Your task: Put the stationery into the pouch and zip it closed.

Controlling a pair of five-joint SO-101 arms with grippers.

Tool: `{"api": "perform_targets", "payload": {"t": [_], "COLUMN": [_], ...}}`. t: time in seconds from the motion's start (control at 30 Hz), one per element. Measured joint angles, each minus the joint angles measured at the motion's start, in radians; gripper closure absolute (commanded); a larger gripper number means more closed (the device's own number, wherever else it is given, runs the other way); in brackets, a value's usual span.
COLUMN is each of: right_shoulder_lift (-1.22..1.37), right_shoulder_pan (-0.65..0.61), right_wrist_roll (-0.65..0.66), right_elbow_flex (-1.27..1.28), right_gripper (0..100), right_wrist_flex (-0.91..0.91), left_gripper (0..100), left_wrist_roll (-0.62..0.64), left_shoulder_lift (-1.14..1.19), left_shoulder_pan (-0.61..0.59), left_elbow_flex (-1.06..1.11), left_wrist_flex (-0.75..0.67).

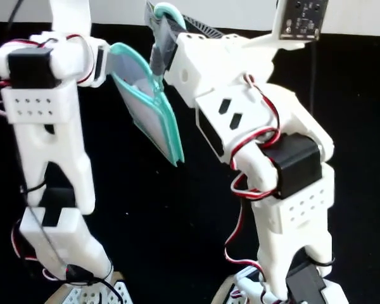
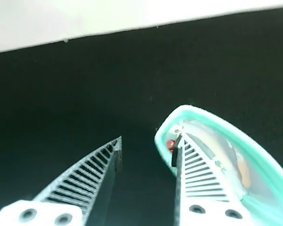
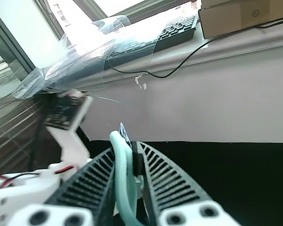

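Farther back, beyond the pouch (image 1: 149,117), black table (image 1: 177,240) meets pale wall (image 3: 226,94).

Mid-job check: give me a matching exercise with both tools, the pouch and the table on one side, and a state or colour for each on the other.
Things:
1. left tool
2. right tool
3. pouch
4. table

States:
A. black
B. shut on a teal rim
C. teal-edged, held up between the arms
D. open

Pairs: 1-D, 2-B, 3-C, 4-A
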Motion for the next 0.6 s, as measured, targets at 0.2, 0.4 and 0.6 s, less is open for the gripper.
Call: {"api": "perform_targets", "payload": {"t": [0.2, 0.4, 0.6], "right_shoulder_lift": [0.011, 0.011, 0.026], "right_shoulder_pan": [0.0, -0.012, -0.058], "right_wrist_roll": [0.0, 0.0, 0.0], "right_elbow_flex": [-0.002, -0.002, -0.034], "right_gripper": [99.4, 99.4, 99.4], "right_wrist_flex": [-0.026, -0.044, -0.044], "left_gripper": [80, 80, 80], "left_wrist_roll": [0.005, 0.005, 0.005], "left_shoulder_lift": [-0.138, -0.285, -0.462], "left_shoulder_pan": [-0.058, -0.057, -0.015], "left_elbow_flex": [0.028, 0.226, 0.52], "left_wrist_flex": [0.0, 0.0, 0.0]}}
